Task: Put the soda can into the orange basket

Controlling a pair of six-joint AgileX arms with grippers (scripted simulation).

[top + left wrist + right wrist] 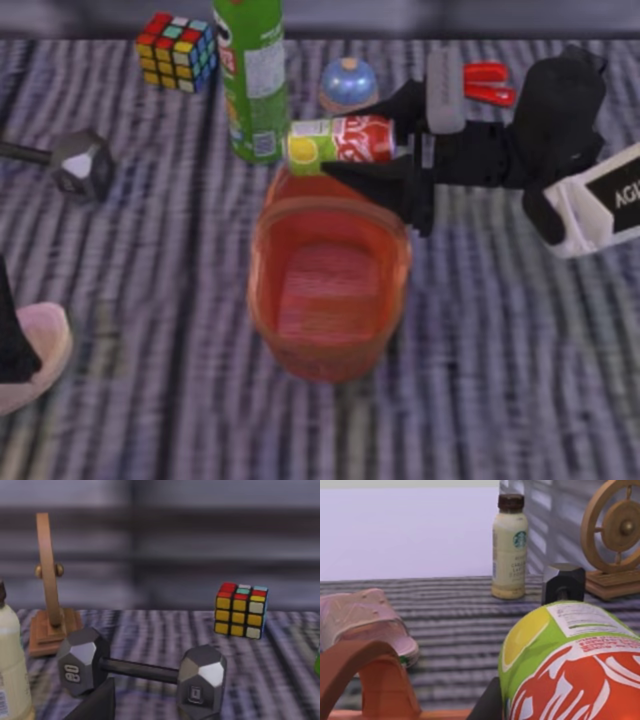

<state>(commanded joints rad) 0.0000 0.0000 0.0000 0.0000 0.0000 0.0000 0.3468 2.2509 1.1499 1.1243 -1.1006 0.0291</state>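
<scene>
The soda can (340, 140) lies on its side in the air, red part toward the arm, lime-green end pointing left. My right gripper (378, 140) is shut on the soda can, one dark finger on each side. The can hangs over the back rim of the orange basket (262, 290), which stands at the table's middle. In the right wrist view the can (575, 665) fills the near corner, with the basket's arched handle (370, 670) beside it. My left arm (8, 335) is parked at the left edge, and one dark finger (95, 705) shows far to the side with nothing held.
A tall green canister (253, 75) stands just behind and left of the can. Along the back are a Rubik's cube (177, 51), a bell (348, 84) and a red stapler (487, 82). A dumbbell (75, 163) and a pink slipper (40, 350) lie at the left.
</scene>
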